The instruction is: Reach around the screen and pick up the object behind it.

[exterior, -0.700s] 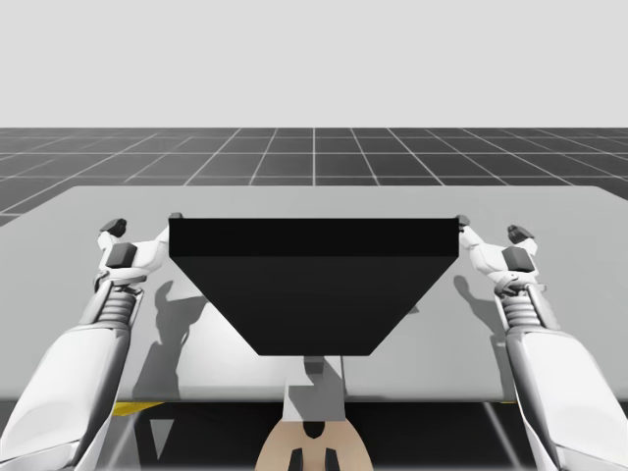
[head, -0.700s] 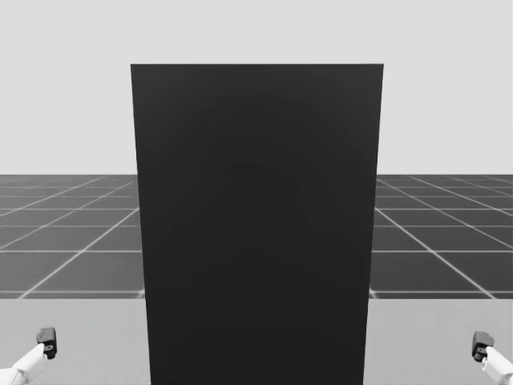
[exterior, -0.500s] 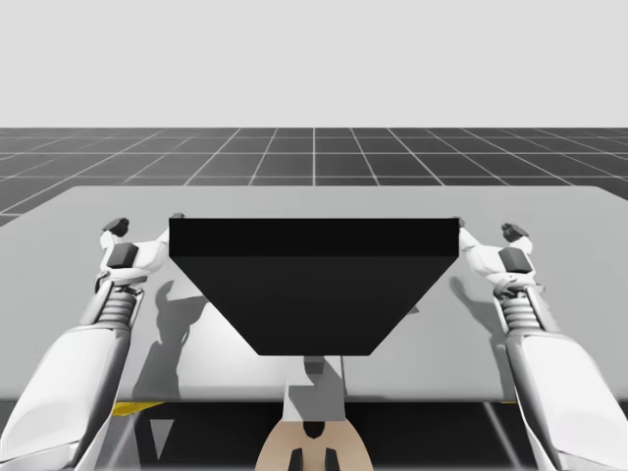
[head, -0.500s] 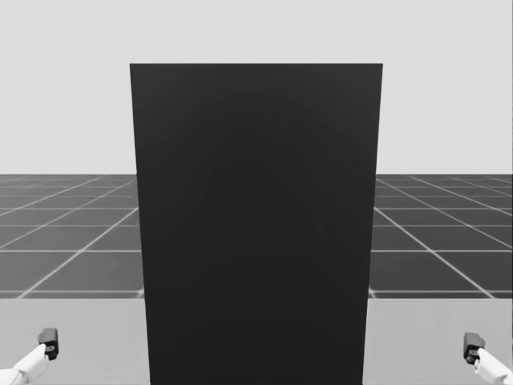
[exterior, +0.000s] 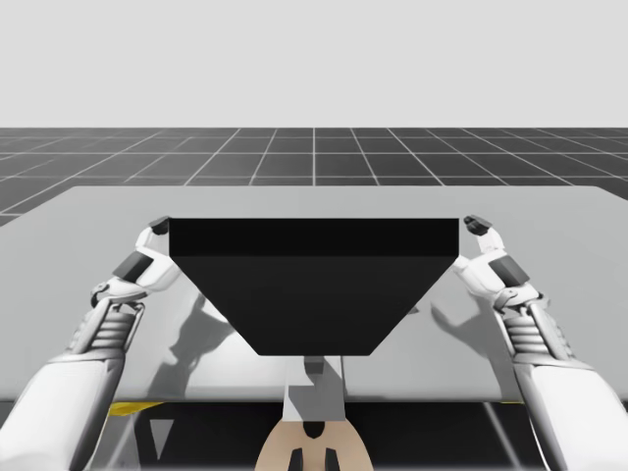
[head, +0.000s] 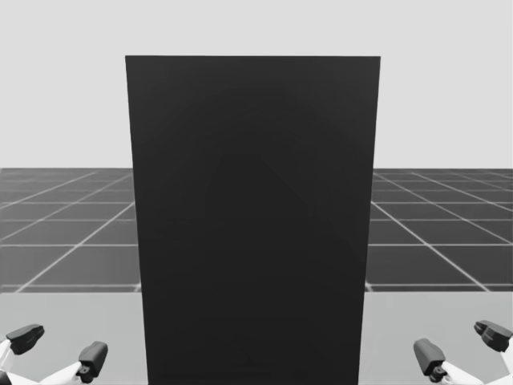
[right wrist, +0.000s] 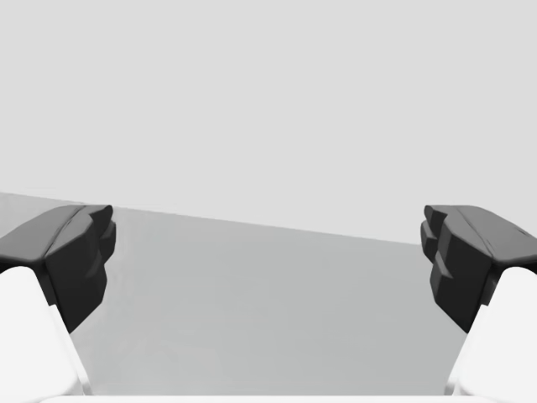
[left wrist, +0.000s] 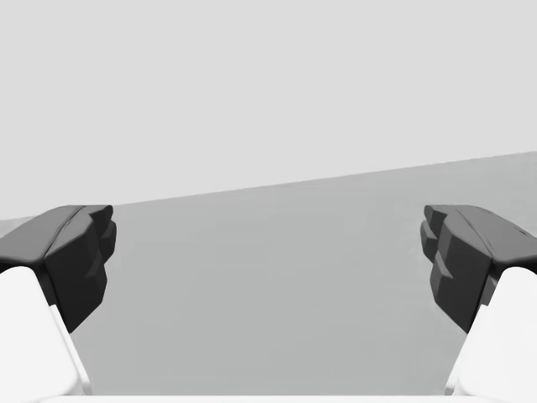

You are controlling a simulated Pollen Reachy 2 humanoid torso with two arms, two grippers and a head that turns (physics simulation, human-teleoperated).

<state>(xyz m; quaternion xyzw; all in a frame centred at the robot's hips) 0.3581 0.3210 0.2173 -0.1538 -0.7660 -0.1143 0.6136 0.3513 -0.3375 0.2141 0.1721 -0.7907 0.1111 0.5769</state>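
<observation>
Nearest to me, at the table's near side, my left gripper (head: 58, 346) and my right gripper (head: 461, 345) flank the black screen (head: 252, 216), one on each side. Both are released. In each wrist view the two dark fingers (left wrist: 75, 256) stand wide apart with nothing between them, and bare grey table (left wrist: 268, 311) lies ahead. In the high view each gripper sits close beside a side edge of the panel and is angled inward. Whether a fingertip touches the panel cannot be told.

Mid-field, the screen stands upright on the table, squarely in front of me. It blocks the line of sight from my head and, in the high view, covers the strip of table directly behind it.

Beyond the screen, the object to be picked up is hidden. Its exact place, shape and orientation cannot be told. By the task wording it lies behind the panel.

Step in hand, as judged: approach. The arms are positioned at the screen's flanks, the reach-around is not yet made, and nothing is grasped.

Next move, as judged:
1. Carry one gripper past the panel's vertical edge with clearance.
2. Turn that wrist inward so its camera looks along the rear face and finds the object.
3. Hold the fingers spread until the object lies between them, then close.

Caution: forearm contact with the panel edge could shift or tip the screen.
</observation>
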